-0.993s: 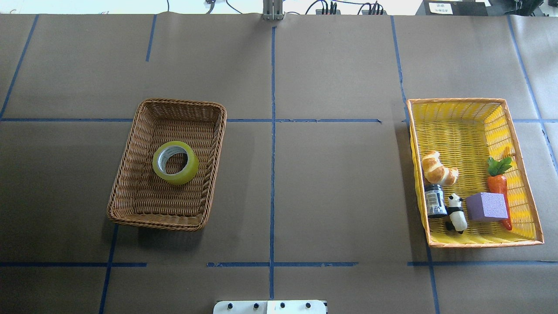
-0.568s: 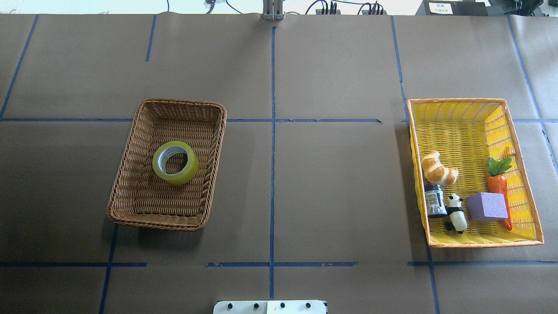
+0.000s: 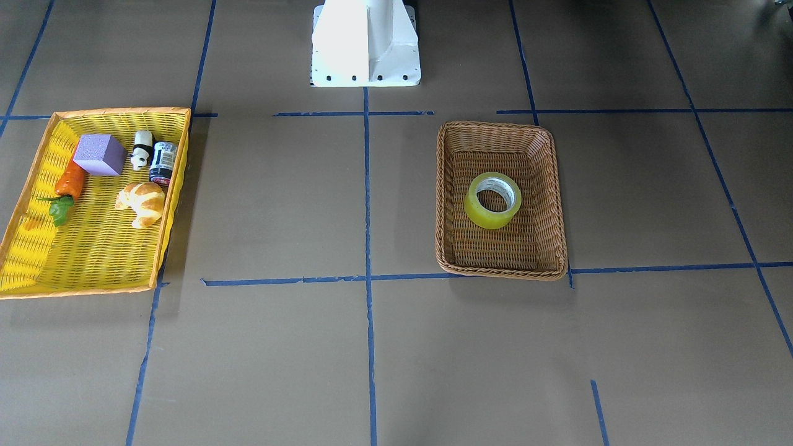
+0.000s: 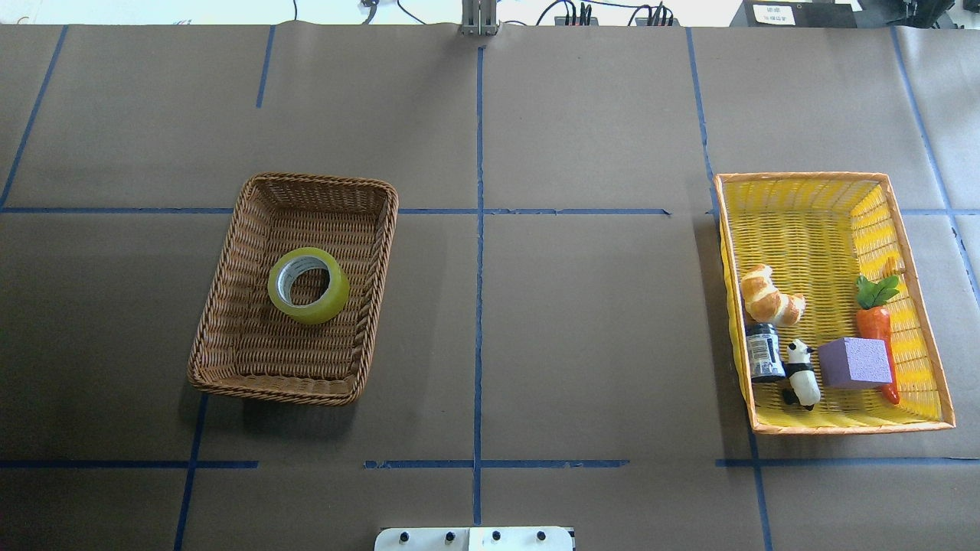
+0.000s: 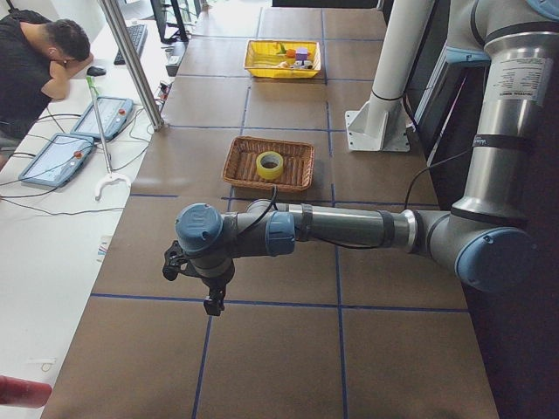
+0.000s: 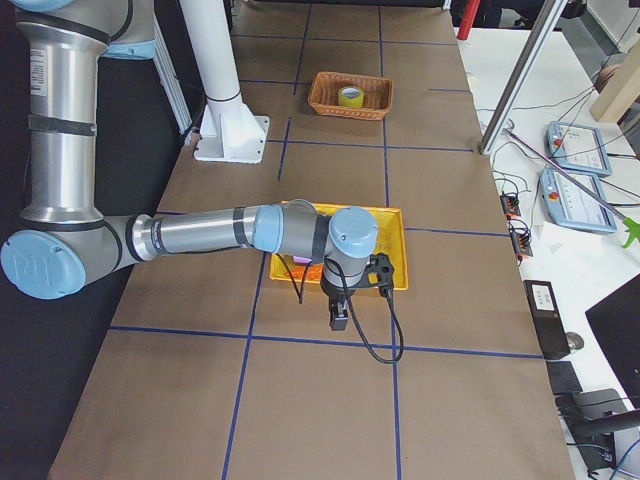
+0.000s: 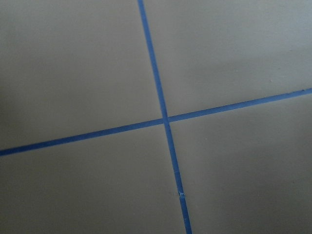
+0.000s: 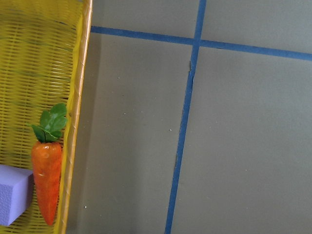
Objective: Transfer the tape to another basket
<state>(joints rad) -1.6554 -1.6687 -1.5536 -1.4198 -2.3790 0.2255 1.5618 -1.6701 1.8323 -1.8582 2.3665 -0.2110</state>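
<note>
The table [image 4: 597,321] is covered in brown paper, marked into large rectangles by blue tape lines [image 4: 478,306]. The robot's white pedestal base [image 3: 365,43] stands on it at the middle of the robot's edge. Ahead of that base and toward the robot's left, the brown wicker basket [image 4: 222,306] sits flat on the paper. Ahead of the base on the robot's right, farther from it, rests the yellow basket [image 4: 796,229]
</note>
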